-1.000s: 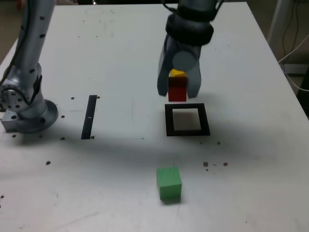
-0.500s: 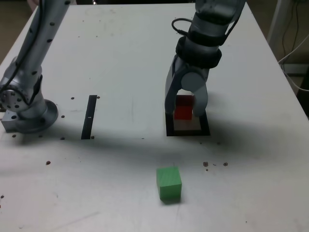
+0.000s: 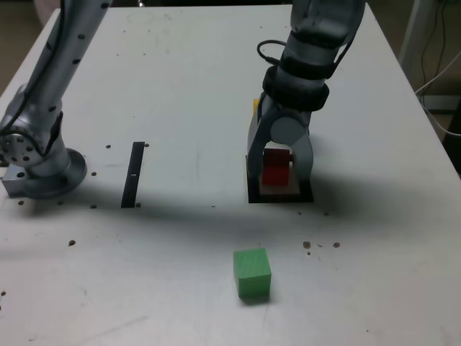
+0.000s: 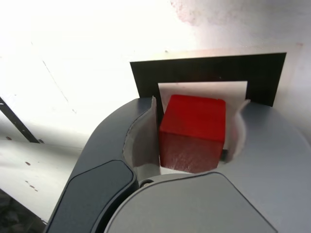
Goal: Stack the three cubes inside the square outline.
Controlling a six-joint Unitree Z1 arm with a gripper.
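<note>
A: Red cube?
B: Sitting between the jaws, down on the white centre of the square outline. Jaws parted only a little: a slit of daylight on either side of the cube. No firm hold to be seen.
A: Handling?
B: Probably light, rigid, flat-faced. Best taken squarely on two opposite faces, about mid-height. Smooth sides, so likely to slip if pinched near a corner.
A: The others?
B: Green cube well apart from the jaws, out on open counter. Yellow cube just behind the jaws, mostly hidden.
A: Room?
B: Plenty straight up. Black frame close around the jaw tips. Narrow black strip well off to one side.
</note>
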